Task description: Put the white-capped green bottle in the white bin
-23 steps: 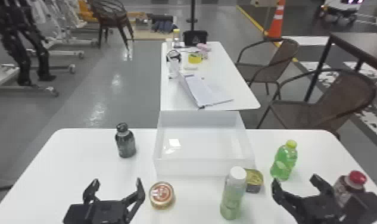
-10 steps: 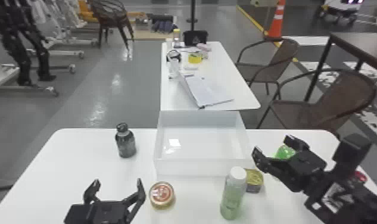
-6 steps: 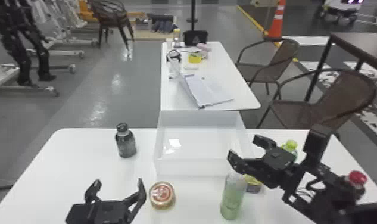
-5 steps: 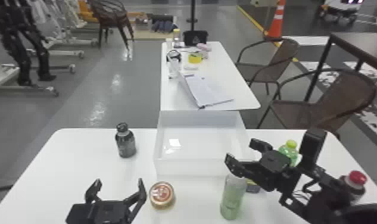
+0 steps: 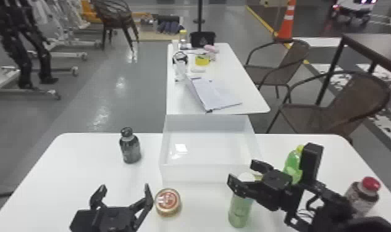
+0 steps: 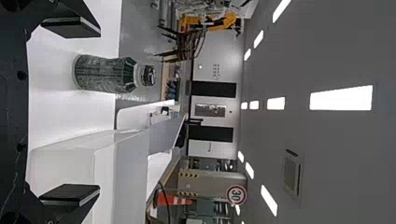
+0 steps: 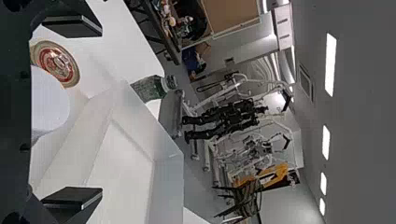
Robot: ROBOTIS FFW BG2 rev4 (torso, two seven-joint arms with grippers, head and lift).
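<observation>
The right gripper [image 5: 242, 170] is open, its two fingers around the level of the cap of the white-capped green bottle [image 5: 240, 211], which stands upright on the table and is partly covered by the near finger. In the right wrist view the white cap [image 7: 50, 100] lies close in, between the spread fingers of the right gripper [image 7: 100, 112]. Just behind the bottle is the white bin [image 5: 210, 174], with nothing inside. Parked at the front left, the left gripper [image 5: 125, 186] is open; the left wrist view shows the left gripper [image 6: 98, 111] with fingers wide apart.
A round tin [image 5: 167, 202] sits between the two arms. A dark bottle [image 5: 130, 148] stands left of the bin. On the right are a yellow-capped green bottle [image 5: 292, 165] and a red-capped bottle [image 5: 363, 196], both partly behind the right arm.
From the right side of the table, my right gripper has swung left over to the white-capped bottle, staying open. The left arm has kept its place.
</observation>
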